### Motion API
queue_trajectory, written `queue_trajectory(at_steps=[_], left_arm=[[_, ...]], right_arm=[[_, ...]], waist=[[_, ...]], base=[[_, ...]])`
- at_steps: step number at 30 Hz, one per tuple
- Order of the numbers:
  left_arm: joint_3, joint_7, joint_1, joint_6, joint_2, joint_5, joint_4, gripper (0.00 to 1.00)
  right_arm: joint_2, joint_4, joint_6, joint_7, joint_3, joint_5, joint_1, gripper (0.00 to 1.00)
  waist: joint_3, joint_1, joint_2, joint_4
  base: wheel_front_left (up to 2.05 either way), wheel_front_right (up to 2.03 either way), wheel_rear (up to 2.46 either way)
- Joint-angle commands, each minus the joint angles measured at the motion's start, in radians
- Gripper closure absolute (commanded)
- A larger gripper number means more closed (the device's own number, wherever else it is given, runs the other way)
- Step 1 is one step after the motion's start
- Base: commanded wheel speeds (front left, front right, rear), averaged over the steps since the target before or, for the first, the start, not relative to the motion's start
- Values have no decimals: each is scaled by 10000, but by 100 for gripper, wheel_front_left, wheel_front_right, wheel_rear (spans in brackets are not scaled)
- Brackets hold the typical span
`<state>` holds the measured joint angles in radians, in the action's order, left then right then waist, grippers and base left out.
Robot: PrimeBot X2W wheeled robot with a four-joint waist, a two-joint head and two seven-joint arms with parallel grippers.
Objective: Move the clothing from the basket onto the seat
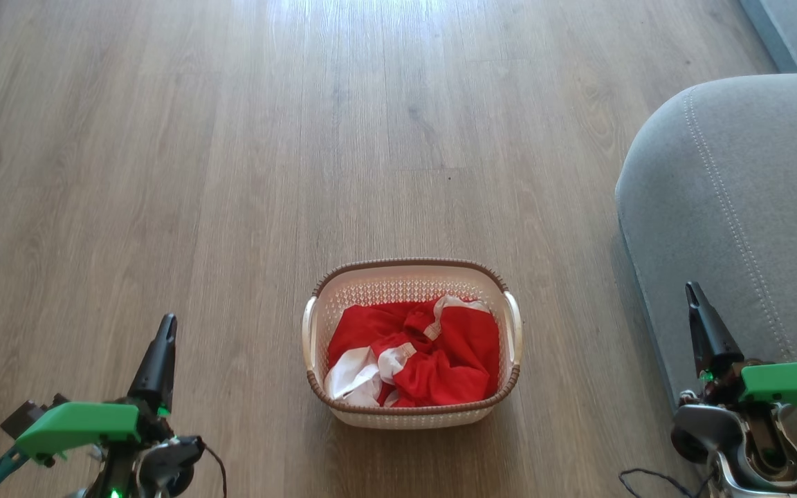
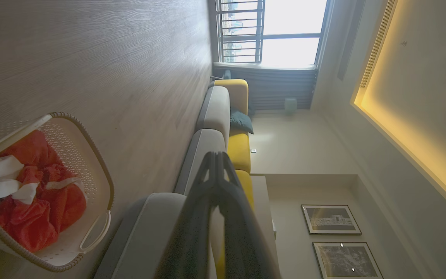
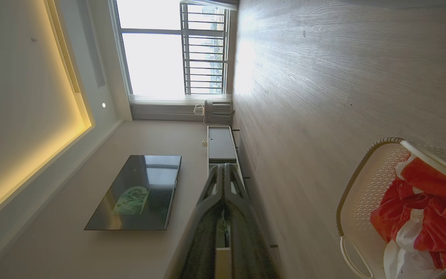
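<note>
Both my claws are clenched on nothing. My left claw (image 1: 165, 325) hangs over the floor (image 1: 232, 173), and my right claw (image 1: 692, 290) shows against the front edge of the seat (image 1: 751, 207). The red clothing (image 1: 433, 353) lies crumpled inside the basket (image 1: 409, 264), which stands on the floor between them, apart from the seat.

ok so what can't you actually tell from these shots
Head view: the basket bottom, hidden under the red clothing.
Head view: what garment it is; crumpled folds hide its shape.
Head view: how far the grey seat extends, cut off by the right edge.
Right wrist view: part of the basket, cut off by the right and bottom edges.
</note>
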<state>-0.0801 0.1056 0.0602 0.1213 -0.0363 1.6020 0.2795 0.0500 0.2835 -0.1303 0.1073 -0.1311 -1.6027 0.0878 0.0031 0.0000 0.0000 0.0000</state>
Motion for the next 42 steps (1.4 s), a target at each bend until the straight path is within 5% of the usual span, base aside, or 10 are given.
queue_trajectory(at_steps=[1,41,42], left_arm=[[-333,73,478,94,-139,70,-346,100],[-333,73,478,94,-139,70,-346,100],[4,-4,-4,-13,6,-2,27,0]], right_arm=[[3,-388,-4,56,177,-62,201,100],[3,-388,-4,56,177,-62,201,100],[0,36,0,-2,6,2,0,0]], waist=[[0,0,0,0],[0,0,0,0],[0,0,0,0]], base=[[0,0,0],[0,0,0],[0,0,0]])
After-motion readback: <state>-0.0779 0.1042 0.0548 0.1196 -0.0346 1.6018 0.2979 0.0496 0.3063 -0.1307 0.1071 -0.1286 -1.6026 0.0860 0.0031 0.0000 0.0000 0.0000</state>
